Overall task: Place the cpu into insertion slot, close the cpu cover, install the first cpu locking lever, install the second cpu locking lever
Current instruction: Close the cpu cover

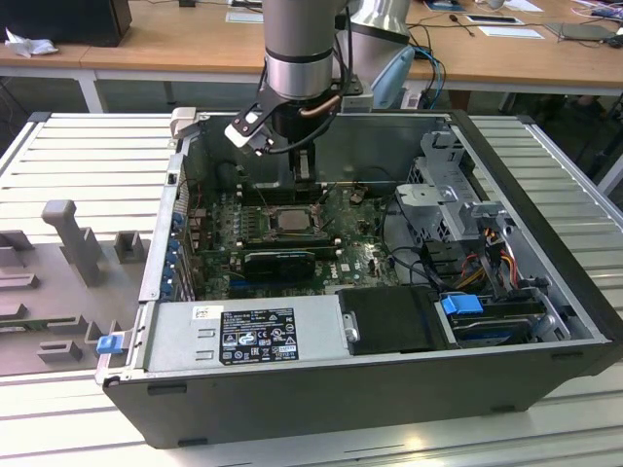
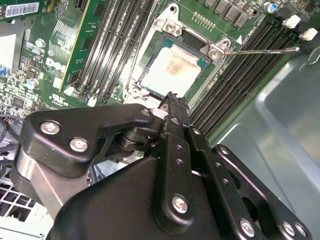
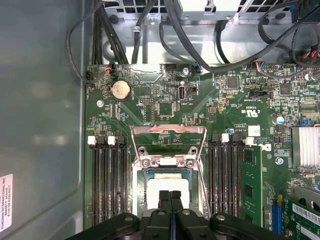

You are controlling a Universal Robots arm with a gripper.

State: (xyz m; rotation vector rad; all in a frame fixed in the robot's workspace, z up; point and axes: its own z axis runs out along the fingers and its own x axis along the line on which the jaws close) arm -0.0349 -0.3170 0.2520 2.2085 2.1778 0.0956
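Jaws together hover over the pale silver-grey square cpu (image 3: 167, 183) in its grey-rimmed insertion slot (image 3: 144, 186); seating likely wants light, square pressure.

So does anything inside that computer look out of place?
Yes. The metal cover is flipped open instead of lying over the chip, and a thin lever sticks out sideways, apparently unlatched. The chip's pale top also looks smeared with brownish stains in the second wrist view.
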